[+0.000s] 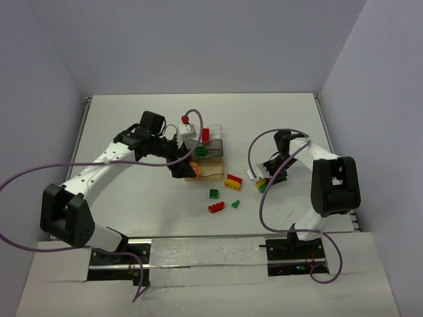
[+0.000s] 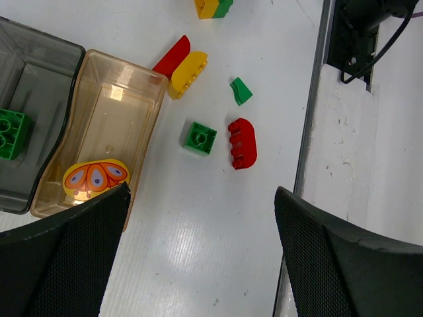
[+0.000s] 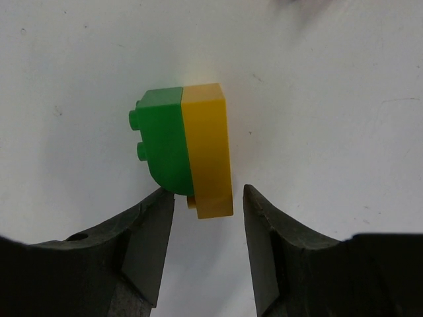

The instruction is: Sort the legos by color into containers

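The containers stand in a row: clear [image 1: 190, 135], smoky grey [image 1: 213, 150] and amber [image 1: 210, 173]. The amber tray [image 2: 115, 105] holds an orange patterned piece [image 2: 96, 178], and the grey tray [image 2: 39, 72] holds a green brick [image 2: 12, 134]. My left gripper [image 2: 201, 191] hangs open and empty beside the amber tray. Loose legos lie on the table: a red arch [image 2: 173, 56], a yellow brick [image 2: 188, 74], a small green piece [image 2: 240, 91], a green square [image 2: 199, 138] and a red brick [image 2: 242, 143]. My right gripper [image 3: 208, 198] is open, its tips either side of the near end of a green-and-yellow stack [image 3: 188, 148].
A red brick [image 1: 205, 134] sits in the clear tray. The table's near edge is close to the loose bricks. Purple cables [image 1: 192, 115] loop over both arms. Walls enclose the table on three sides.
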Robot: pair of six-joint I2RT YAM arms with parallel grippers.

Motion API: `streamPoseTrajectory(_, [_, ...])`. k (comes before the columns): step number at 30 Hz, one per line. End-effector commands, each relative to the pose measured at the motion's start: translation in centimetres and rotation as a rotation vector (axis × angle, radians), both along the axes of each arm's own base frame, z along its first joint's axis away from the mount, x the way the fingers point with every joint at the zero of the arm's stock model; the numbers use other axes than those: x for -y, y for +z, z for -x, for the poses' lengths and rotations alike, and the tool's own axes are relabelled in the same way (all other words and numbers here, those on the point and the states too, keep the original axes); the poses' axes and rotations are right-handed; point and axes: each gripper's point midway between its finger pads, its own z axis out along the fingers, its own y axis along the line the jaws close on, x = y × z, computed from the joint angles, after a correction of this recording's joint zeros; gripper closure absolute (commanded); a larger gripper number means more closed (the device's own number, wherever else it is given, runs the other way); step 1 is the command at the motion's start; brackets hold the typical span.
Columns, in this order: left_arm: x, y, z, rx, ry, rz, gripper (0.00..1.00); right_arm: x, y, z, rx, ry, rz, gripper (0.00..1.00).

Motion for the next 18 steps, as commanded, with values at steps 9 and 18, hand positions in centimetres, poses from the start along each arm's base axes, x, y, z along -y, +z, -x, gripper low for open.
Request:
streamPoseTrajectory(9, [0.3, 0.3, -0.2, 0.015, -0.023, 0.034, 0.04, -0.5, -0.5, -1.4, 0.055, 0.096, -0.004, 0.57])
streamPoseTrajectory(18, [0.5, 0.2, 0.0, 0.000, -0.017, 0.052, 0.04, -0.6, -0.4, -0.5, 0.048, 0.066, -0.009, 0.88])
